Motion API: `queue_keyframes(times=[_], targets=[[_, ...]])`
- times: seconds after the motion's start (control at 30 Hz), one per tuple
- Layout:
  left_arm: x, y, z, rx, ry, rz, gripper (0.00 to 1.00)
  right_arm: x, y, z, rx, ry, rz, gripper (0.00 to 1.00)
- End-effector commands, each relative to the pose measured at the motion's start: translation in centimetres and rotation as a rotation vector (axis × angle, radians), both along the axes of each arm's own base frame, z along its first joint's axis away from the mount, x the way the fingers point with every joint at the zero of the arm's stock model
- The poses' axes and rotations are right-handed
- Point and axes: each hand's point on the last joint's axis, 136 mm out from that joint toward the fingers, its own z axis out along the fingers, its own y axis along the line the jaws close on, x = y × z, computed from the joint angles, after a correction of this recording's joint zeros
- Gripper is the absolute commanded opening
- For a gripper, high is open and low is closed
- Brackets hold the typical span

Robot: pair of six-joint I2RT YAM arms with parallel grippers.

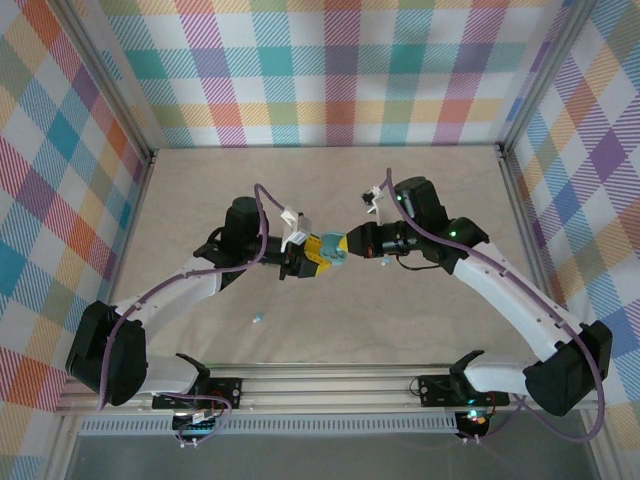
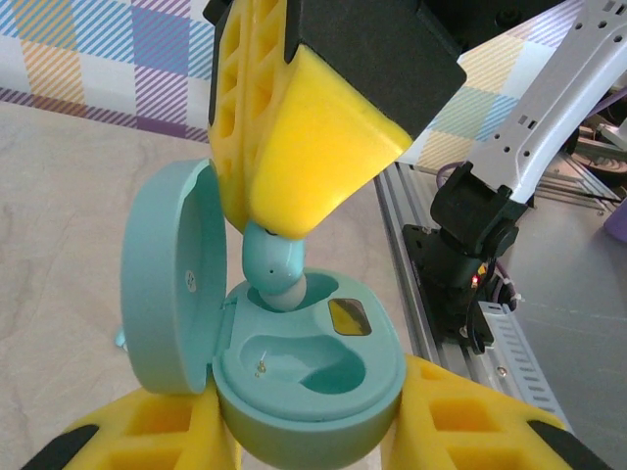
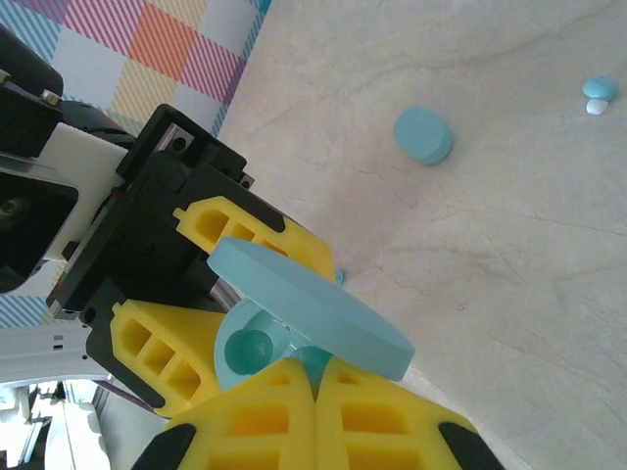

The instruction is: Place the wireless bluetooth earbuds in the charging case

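On table (image 1: 330, 190), mid-span between two arms, we record:

1. Surface: beige, mottled, matt, with faint veins in the right wrist view.
2. Room: plaid walls (image 1: 340, 70) in pastel checks on three sides. An aluminium rail (image 1: 330, 385) runs along the near edge.
3. Left gripper (image 1: 322, 255): closed on the case (image 2: 323, 387), one finger at each side of its base. The case is held off the table with its lid (image 2: 165, 284) swung open.
4. Right gripper (image 1: 348, 248): clamped on one bud (image 2: 276, 276), whose lower end sits in the rear well of the case. The front well shows a gold contact.
5. Loose bud (image 1: 258, 319): on the table near the left arm, well apart from the case.
6. Teal disc (image 3: 423, 134) and teal-and-white speck (image 3: 598, 90): on the table, apart from each other. We cannot tell whether the speck is item 5.

Hidden or unclear: the right fingers cover the bud's top and the well rim masks its tip, so we cannot tell if it is seated. The frame edge cuts off the left fingers in the left wrist view. A dark window on the case is too blurred to read.
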Motion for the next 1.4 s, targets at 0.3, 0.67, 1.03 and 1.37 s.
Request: queue_keyframes(times=[0.3, 0.67, 1.03, 1.37], targets=[[-3.0, 0.6, 1.8, -0.046, 0.003, -0.206, 0.04, -1.4, -0.2, 2.3, 0.045, -0.145, 0.229, 0.00], [-5.4, 2.4, 4.0, -0.111, 0.043, -0.399, 0.04, -3.1, 0.6, 3.7, 0.121, -0.215, 0.413, 0.00], [-3.2, 3.1, 4.8, -0.240, 0.133, -0.312, 0.05, -2.3, 0.3, 3.6, 0.085, -0.262, 0.365, 0.00], [-1.2, 4.4, 4.4, -0.240, 0.147, -0.243, 0.05, -1.2, 0.1, 3.7, 0.074, -0.214, 0.181, 0.00]])
